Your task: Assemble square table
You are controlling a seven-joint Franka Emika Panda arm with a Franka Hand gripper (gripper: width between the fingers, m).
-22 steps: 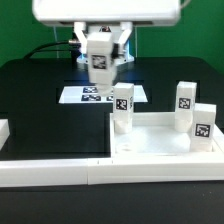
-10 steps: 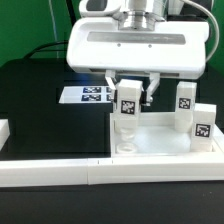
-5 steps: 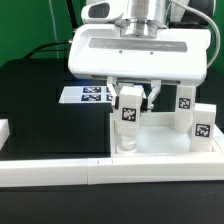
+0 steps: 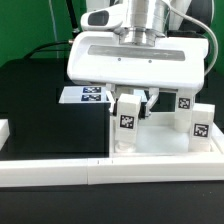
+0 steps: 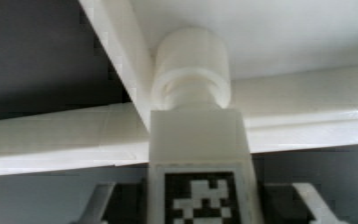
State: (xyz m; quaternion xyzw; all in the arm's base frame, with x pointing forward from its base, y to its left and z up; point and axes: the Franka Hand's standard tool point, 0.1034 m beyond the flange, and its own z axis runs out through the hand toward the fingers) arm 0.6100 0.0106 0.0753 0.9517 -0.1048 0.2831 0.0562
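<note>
My gripper [image 4: 131,104] is shut on a white block leg [image 4: 128,132] with a black-and-white tag and holds it upright over the near corner of the white square tabletop [image 4: 165,152] on the exterior view's left. The leg's lower end is at or just above the corner socket; contact is hidden. In the wrist view the leg [image 5: 197,140] runs away from my gripper [image 5: 202,205], its narrow rounded end over the tabletop rim [image 5: 87,125]. Two more tagged legs [image 4: 185,104] [image 4: 203,127] stand on the exterior view's right of the tabletop.
The marker board [image 4: 88,95] lies on the black table behind the tabletop. A long white border rail [image 4: 55,172] runs along the front edge, and a short white rail end [image 4: 4,130] sits at the exterior view's left. My hand body hides the area behind the held leg.
My gripper came forward from the back of the table carrying the leg. Over the last second it has moved down, lowering the leg toward the tabletop's near corner.
</note>
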